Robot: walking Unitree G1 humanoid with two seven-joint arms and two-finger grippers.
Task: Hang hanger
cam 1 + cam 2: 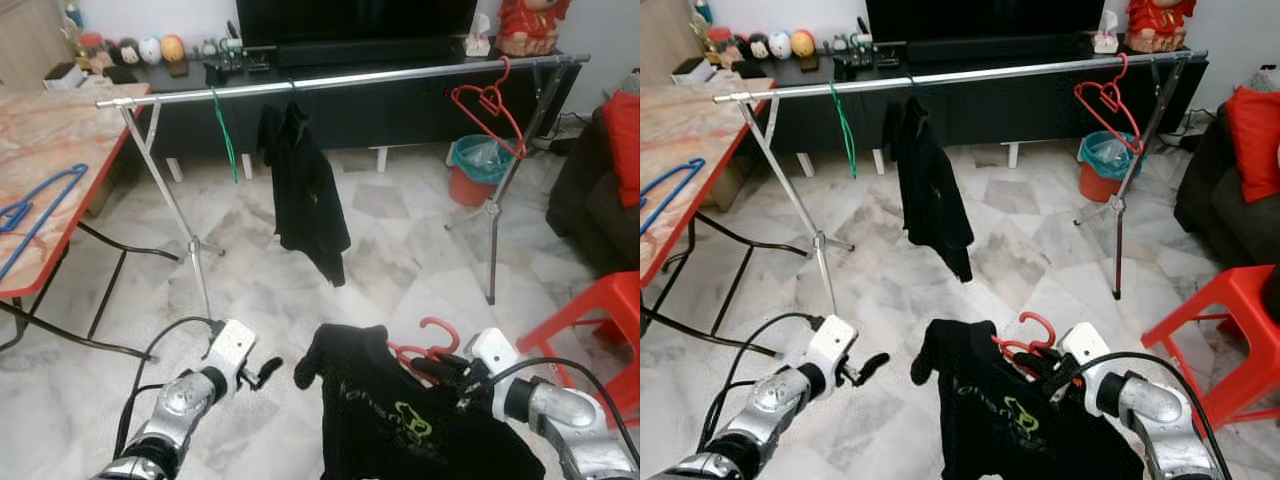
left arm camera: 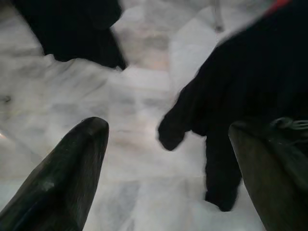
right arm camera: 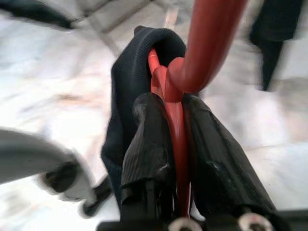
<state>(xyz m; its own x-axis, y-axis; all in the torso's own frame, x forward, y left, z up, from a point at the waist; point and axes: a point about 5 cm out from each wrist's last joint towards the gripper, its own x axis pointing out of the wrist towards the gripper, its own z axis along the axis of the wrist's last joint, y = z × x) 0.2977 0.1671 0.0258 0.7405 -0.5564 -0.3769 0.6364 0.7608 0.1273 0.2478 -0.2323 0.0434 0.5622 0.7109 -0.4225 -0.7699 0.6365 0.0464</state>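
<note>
Right gripper (image 3: pixel 175 144) is clamping red hanger (image 1: pixel 425 345) carrying black shirt (image 1: pixel 400 420), low before the rail (image 1: pixel 340 80) | left gripper (image 1: pixel 262 372) is hanging spread, empty | advice: lift hook above rail's free middle, then lower.

Home living room, television (image 1: pixel 355 18), sofa (image 1: pixel 595 195), marble floor (image 1: pixel 400 250)

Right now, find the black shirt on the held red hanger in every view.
Left eye: black shirt, bottom centre.
Right eye: bottom centre.
Left wrist: just beyond the left pincer.
Right wrist: behind the red hanger in the right pincer.
Shared landmark: black garment on the rail.
</note>
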